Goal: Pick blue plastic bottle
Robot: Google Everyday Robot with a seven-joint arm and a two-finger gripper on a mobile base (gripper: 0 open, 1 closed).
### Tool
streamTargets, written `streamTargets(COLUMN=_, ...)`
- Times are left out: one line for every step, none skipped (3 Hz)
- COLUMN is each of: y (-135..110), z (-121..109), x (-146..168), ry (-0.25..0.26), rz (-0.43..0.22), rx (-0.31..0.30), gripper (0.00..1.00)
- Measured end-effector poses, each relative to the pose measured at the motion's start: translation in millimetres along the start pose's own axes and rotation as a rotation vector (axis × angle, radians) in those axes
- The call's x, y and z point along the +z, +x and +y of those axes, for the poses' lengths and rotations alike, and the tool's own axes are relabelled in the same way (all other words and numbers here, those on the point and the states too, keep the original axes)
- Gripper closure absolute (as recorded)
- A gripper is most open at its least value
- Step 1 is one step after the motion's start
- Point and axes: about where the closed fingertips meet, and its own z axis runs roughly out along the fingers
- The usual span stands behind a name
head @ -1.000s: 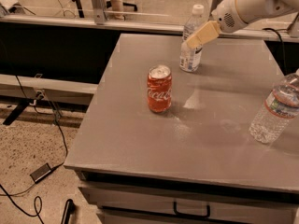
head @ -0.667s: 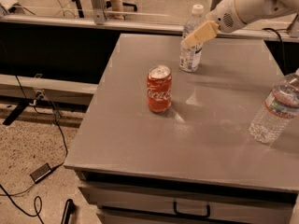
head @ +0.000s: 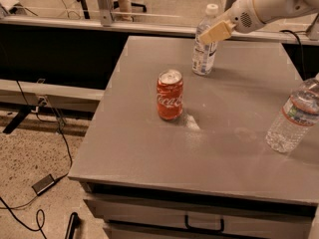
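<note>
- We see the blue plastic bottle [head: 202, 59] standing upright near the far edge of the bench [head: 224, 158], roughly midway along that edge, with its white cap on top.
- The pincer [head: 213, 34] reaches in from the far right corner and sits at the bottle's shoulder, just below the cap. From this view we cannot tell whether it is apart, together, or clamped on the bottle.
- The red can [head: 170, 94] stands nearer the middle of the bench, apart from the bottle. The clear ribbed bottle [head: 294, 117] stands at the right edge, well apart from both.
- The main risk, in our judgement, is tipping. The contact is high on a tall, slim, light bottle, so a sideways push before the grip is firm could topple it toward the can.
- The thin plastic wall may buckle or slip under a squeeze, letting the bottle twist or drop during the lift.
- If the pincer sits off-centre, closing could nudge the bottle away rather than capture it.
- The far edge is close, so a toppled bottle could roll off there.
</note>
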Motion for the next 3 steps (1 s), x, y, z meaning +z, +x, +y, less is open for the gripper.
streamTargets(y=-6, z=0, x=-12, ry=-0.018, rz=-0.012, rx=-0.012, gripper=0.87)
streamTargets(y=-18, z=2, x=-33, ry=-0.053, rz=-0.040, rx=-0.026, gripper=1.00)
streamTargets(y=-23, z=3, x=-38, ry=-0.059, rz=-0.047, rx=-0.031, gripper=1.00)
